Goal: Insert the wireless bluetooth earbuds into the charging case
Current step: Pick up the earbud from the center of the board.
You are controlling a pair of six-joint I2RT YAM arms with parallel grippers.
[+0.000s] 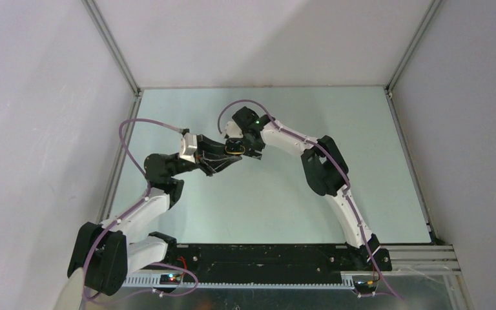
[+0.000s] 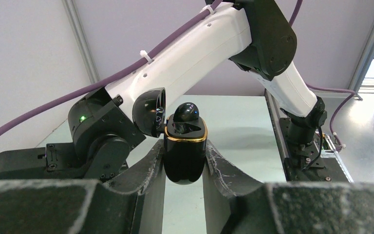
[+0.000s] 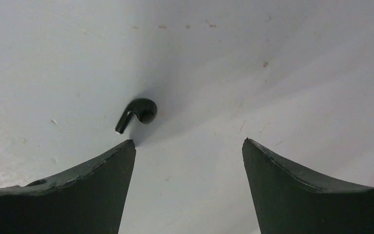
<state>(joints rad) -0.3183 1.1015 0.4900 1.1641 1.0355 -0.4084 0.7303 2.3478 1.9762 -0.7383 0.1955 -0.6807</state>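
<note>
Table [image 1: 284,194]: a pale, bare surface inside white walls, with both arm bases at its near edge.
Right arm [image 1: 336,181]: it reaches up from the near right and bends left toward the middle of the table. Its wrist is beside the left gripper's fingertips.
Left arm [image 1: 135,213]: it rises from the near left and bends right, meeting the other arm at mid-table.
Right gripper [image 3: 189,144]: the jaws are spread wide with nothing between them, pointing down at the table.
Left gripper [image 2: 184,151]: it is clamped on the charging case, with one finger pressed on each side of the body.
Charging case [image 2: 185,161]: glossy black with a gold band round its rim. It is held upright off the table between the left fingers.
Lid [image 2: 148,112]: swung open and tilted back to the left of the case mouth.
Earbud in case [image 2: 186,112]: a black rounded head standing up out of the mouth.
Earbud on table [image 3: 139,113]: black, lying on its side with the stem pointing down-left. It is just beyond the tip of the right gripper's finger on the left of the wrist view, not touching it.
</note>
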